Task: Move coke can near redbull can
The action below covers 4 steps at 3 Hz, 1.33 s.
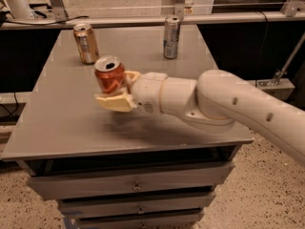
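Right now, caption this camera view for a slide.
Gripper grips red coke can over grey table; slim silver redbull can behind.

The gripper (pixel 116 88) clasps the coke can (pixel 108 73). Its near finger (pixel 112 102) hides the can's base, and its far finger (pixel 132 75) sits mostly behind the can. Right of the can, the arm (pixel 248 104) runs off the picture's edge. Beyond the can, markings on the redbull can (pixel 171 37) are too small to read.
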Each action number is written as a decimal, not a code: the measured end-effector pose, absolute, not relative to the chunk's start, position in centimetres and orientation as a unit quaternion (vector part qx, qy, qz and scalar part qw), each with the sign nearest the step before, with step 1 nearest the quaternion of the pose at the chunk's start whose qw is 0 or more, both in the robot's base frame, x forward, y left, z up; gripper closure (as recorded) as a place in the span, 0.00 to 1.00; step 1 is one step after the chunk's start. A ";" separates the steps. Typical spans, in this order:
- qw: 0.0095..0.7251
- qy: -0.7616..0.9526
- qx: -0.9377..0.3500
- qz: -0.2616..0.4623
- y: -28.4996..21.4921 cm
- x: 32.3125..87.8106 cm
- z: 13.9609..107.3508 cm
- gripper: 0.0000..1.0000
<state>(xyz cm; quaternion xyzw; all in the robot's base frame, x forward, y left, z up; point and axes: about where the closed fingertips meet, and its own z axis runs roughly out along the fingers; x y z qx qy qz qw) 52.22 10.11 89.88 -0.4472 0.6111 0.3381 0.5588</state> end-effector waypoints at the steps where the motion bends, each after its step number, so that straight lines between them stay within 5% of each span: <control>1: 0.573 0.629 -0.422 0.313 5.6 52.6 90.1 1.00; 2: 0.573 0.628 -0.423 0.313 5.8 52.6 90.1 1.00; 4: 0.595 0.672 -0.377 0.226 -5.5 54.7 92.1 1.00</control>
